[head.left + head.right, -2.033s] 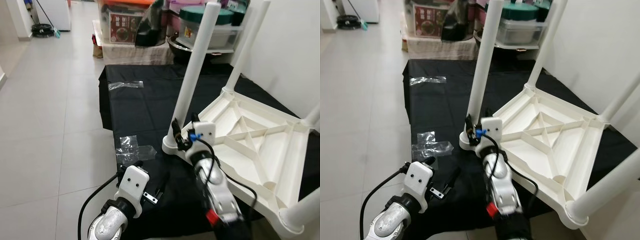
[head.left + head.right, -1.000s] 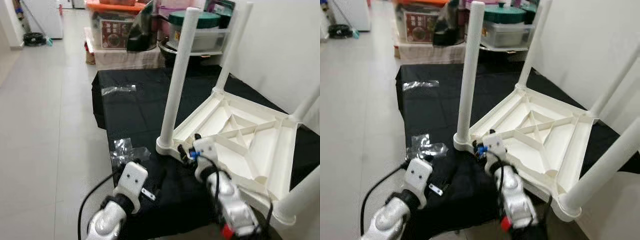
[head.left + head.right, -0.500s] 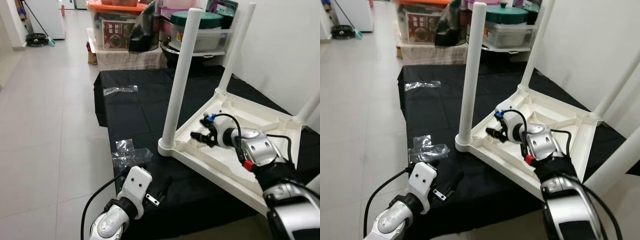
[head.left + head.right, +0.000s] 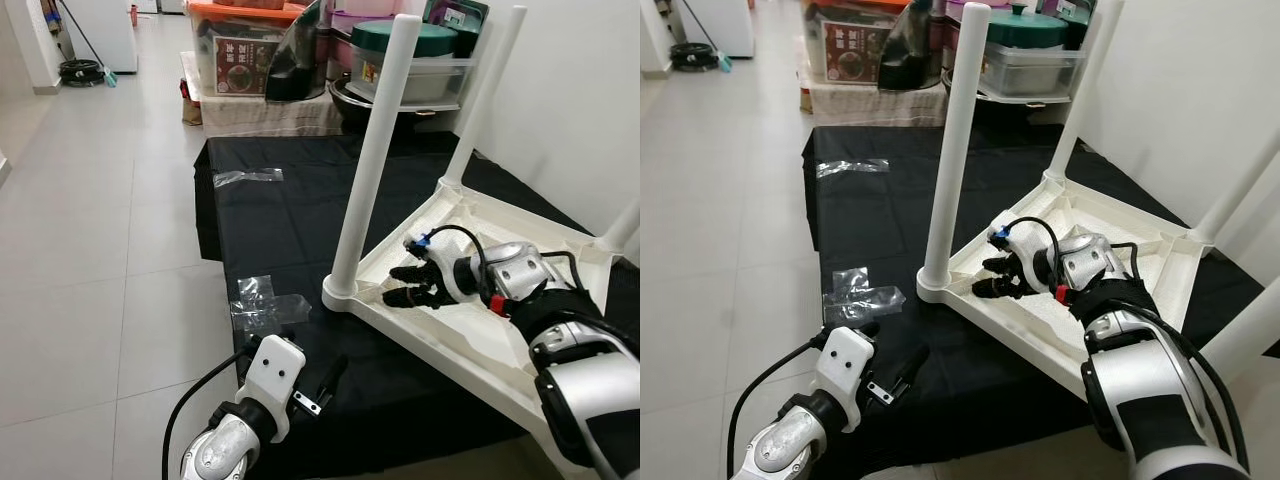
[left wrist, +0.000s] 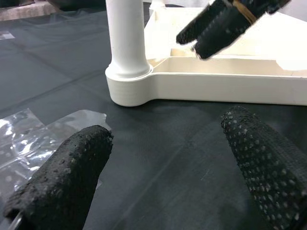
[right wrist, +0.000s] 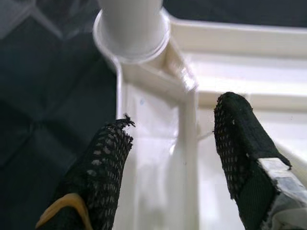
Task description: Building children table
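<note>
Black cloth: spread over a raised table top, carrying all parts. White children's table: inverted on the cloth, ribbed underside up, legs standing. Near corner leg: upright in its socket. Right gripper: above the frame near that socket, fingers parted, empty; likely best closed squarely on the rim rib, keeping the frame steady. Left gripper: low over the cloth, wide open, empty. Clear tape strips: stuck to the cloth near the corner.
</note>
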Robot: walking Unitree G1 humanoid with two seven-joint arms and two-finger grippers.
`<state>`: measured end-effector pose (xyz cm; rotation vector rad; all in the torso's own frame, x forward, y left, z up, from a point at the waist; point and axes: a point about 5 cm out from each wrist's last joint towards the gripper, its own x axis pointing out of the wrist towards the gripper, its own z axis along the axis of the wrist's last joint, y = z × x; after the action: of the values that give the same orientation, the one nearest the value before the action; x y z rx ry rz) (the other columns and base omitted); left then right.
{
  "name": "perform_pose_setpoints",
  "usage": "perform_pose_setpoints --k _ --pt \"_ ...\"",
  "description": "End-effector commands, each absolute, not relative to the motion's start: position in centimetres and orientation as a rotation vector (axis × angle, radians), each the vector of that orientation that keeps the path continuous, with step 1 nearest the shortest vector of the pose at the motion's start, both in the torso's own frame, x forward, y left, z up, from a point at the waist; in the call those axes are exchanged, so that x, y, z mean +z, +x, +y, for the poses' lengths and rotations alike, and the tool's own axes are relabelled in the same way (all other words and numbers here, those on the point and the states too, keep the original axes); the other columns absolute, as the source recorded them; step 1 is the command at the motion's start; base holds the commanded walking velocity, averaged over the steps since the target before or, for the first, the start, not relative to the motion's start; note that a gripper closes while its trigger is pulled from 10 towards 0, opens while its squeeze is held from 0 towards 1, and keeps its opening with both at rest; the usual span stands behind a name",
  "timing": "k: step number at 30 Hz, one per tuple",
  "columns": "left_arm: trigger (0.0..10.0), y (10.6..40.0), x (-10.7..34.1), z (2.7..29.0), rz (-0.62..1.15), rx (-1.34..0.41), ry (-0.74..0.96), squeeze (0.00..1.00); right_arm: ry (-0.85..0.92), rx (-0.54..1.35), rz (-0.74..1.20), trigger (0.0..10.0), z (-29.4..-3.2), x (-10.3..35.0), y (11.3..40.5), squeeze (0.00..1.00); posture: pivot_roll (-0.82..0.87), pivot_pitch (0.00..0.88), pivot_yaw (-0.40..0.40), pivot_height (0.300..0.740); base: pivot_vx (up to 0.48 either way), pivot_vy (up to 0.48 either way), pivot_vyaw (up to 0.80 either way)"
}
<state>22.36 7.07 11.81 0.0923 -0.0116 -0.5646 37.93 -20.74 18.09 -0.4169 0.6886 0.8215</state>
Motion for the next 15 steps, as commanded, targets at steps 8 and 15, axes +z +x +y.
perform_pose_setpoints --k 8,15 --pt "10.0 22.1 11.4 6.8 0.011 -0.574 0.095 0.0 -0.409 0.875 0.767 10.0 -20.5 17.1 37.5 0.0 0.05 0.039 -0.125 0.74 0.0 0.0 0.0" --pt "10.0 22.1 11.4 6.7 0.013 -0.577 0.094 0.0 -0.394 0.906 0.821 10.0 -20.1 15.8 37.0 0.0 0.05 0.031 -0.125 0.74 0.0 0.0 0.0"
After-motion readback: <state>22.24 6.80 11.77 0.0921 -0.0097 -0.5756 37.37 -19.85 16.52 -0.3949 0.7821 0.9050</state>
